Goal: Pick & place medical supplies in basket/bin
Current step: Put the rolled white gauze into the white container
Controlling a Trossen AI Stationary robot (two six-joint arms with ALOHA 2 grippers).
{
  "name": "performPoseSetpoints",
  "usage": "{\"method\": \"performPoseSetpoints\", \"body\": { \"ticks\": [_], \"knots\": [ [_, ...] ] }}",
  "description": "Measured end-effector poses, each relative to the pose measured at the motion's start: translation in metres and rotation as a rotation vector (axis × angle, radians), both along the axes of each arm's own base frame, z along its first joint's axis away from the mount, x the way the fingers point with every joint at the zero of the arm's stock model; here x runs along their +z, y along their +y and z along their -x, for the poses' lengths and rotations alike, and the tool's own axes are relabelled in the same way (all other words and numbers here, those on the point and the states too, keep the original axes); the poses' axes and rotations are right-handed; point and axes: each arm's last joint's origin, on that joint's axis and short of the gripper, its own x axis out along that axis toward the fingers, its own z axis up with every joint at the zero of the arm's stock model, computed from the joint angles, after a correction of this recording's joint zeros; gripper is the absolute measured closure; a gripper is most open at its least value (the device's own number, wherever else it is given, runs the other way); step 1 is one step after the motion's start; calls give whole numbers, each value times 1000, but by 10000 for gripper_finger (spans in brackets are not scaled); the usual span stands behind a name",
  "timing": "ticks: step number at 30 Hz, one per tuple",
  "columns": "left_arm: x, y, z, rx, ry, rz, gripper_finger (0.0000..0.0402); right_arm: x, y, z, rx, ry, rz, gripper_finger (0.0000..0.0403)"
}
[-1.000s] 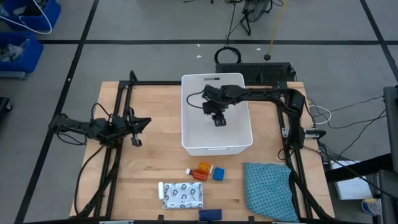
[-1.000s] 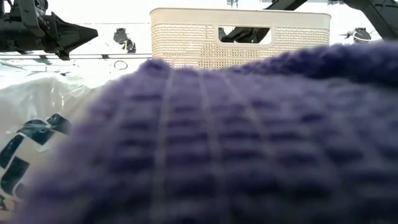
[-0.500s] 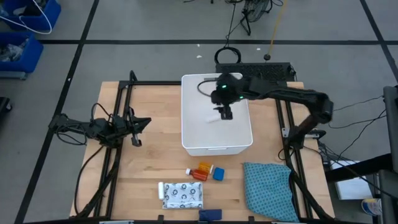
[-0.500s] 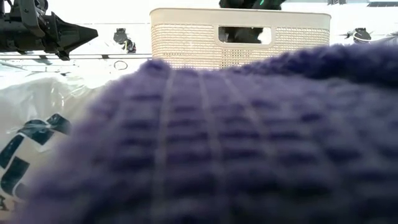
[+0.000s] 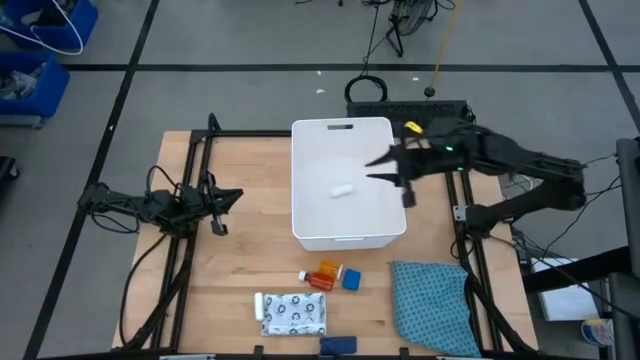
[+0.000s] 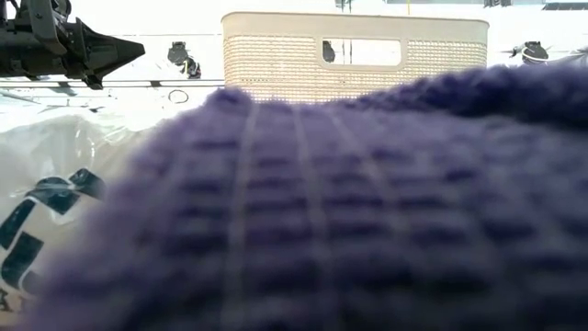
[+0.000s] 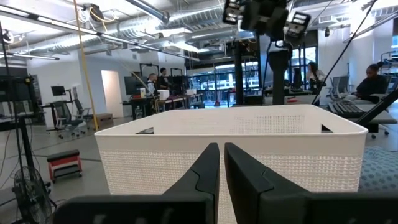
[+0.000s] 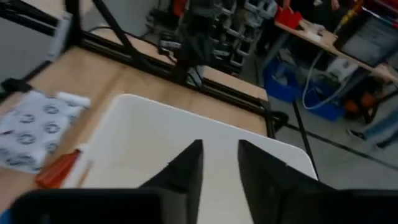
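The white bin (image 5: 348, 225) stands mid-table, and one small white roll (image 5: 342, 189) lies on its floor. My right gripper (image 5: 378, 169) hangs open above the bin's right rim; its wrist view looks across the bin (image 8: 205, 140). My left gripper (image 5: 225, 199) waits shut at the table's left, pointing at the bin (image 7: 236, 143). On the near table lie orange pill bottles (image 5: 323, 274), a blue cube (image 5: 351, 279), the white patterned packet (image 5: 296, 313), a white roll (image 5: 259, 305) and the dark blue cloth (image 5: 338, 344).
The teal patterned cloth (image 5: 432, 305) lies at the near right corner. In the low view the dark blue cloth (image 6: 349, 211) fills most of the picture, with the packet (image 6: 37, 202) beside it. Black frame rails run along both table sides. Bare wood shows left of the bin.
My right gripper has risen out of the bin and swung toward the table's right edge, now above the bin's right rim. A small white roll shows lying on the bin's floor where the gripper had been.
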Motion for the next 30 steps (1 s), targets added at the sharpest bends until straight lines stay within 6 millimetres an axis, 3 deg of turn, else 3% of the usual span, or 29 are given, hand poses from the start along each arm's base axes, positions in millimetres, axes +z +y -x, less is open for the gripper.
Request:
{"method": "performPoseSetpoints", "body": {
  "ticks": [6,23,30],
  "knots": [
    [0,1,0,21,1,6,371,-3,11,33,19,1,-46,397],
    [0,1,0,23,0,11,371,-117,26,92,70,-292,-190,402],
    [0,1,0,24,1,8,371,-141,41,99,317,-329,-304,402]
  ]
}}
